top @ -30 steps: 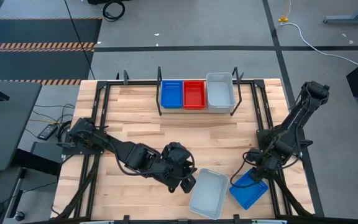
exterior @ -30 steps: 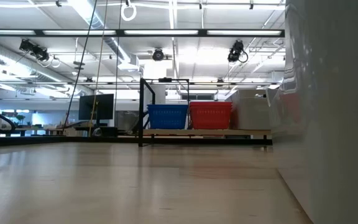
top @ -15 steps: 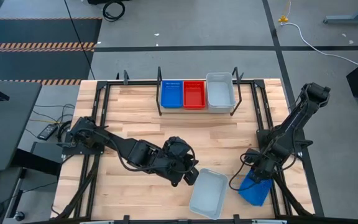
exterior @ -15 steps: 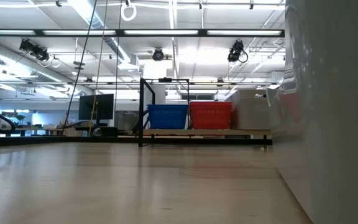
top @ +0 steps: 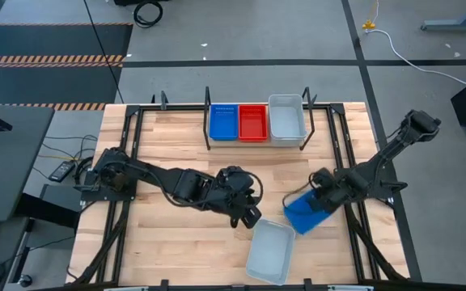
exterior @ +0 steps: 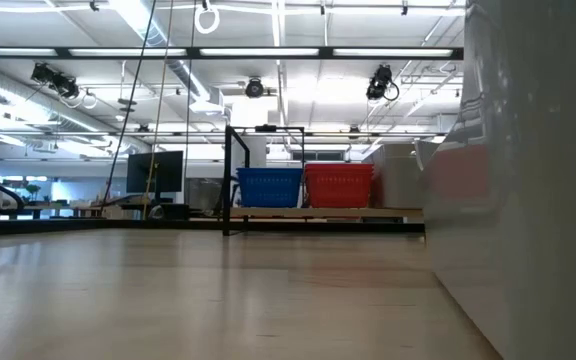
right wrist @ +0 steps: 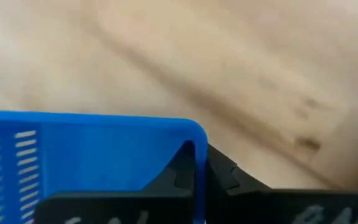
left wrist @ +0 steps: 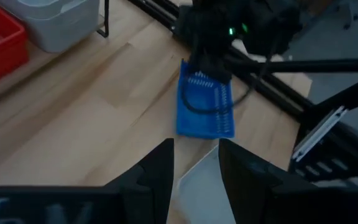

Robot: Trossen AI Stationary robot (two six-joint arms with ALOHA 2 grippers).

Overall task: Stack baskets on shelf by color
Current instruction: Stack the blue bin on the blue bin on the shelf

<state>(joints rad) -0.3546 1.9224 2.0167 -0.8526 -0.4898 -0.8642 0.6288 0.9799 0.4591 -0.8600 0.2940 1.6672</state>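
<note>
At the table's far edge, the shelf (top: 209, 113) holds a blue basket (top: 223, 122), a red basket (top: 252, 123) and a pale basket (top: 286, 119) side by side. My right gripper (top: 320, 194) is shut on a second blue basket (top: 302, 213) right of centre. Another pale basket (top: 269, 252) lies flat near the front edge. My left gripper (top: 249, 214) stands open over that basket's far left corner (left wrist: 199, 183). My right gripper pinches the blue basket's rim (right wrist: 197, 140) close to a corner, with one finger (right wrist: 179, 171) inside the basket and the other outside. It comes from the table's right side. The basket slants down away from the fingers toward the table's left and is still down at the table top. My left gripper: I cannot tell whether it touches the pale basket.
Black rails of the frame (top: 342, 162) run along the table's left and right sides and across the back. Bare wood (top: 184, 153) lies between the shelf's baskets and the arms. In the low view the near pale basket (exterior: 528, 200) fills the right side.
My right gripper has taken hold of the blue basket at the far right corner and moved it toward the table's far edge and left, tipping it. My left gripper has moved a little toward the far edge, along the pale basket's left corner.
</note>
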